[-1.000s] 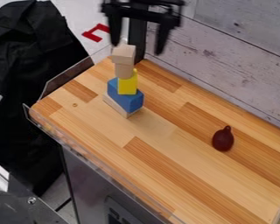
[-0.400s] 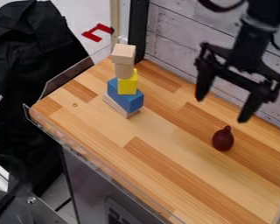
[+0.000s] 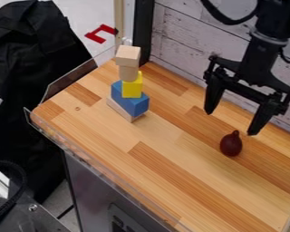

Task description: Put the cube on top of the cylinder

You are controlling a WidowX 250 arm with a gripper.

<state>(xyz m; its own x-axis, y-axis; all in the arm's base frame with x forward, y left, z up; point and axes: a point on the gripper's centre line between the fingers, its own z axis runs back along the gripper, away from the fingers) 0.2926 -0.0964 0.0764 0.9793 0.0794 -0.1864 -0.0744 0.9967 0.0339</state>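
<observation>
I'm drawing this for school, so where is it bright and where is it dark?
In the camera view, the cube's top looks paler than its side, the metal at lower left shines white, and the cloth and gripper look nearly black.

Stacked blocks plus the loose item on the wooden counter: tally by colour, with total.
Natural wood: 3 (pale wooden cube, pale wooden cylinder, pale bottom block)
Yellow block: 1
Blue block: 1
Dark red pear-shaped object: 1
Total: 6
</observation>
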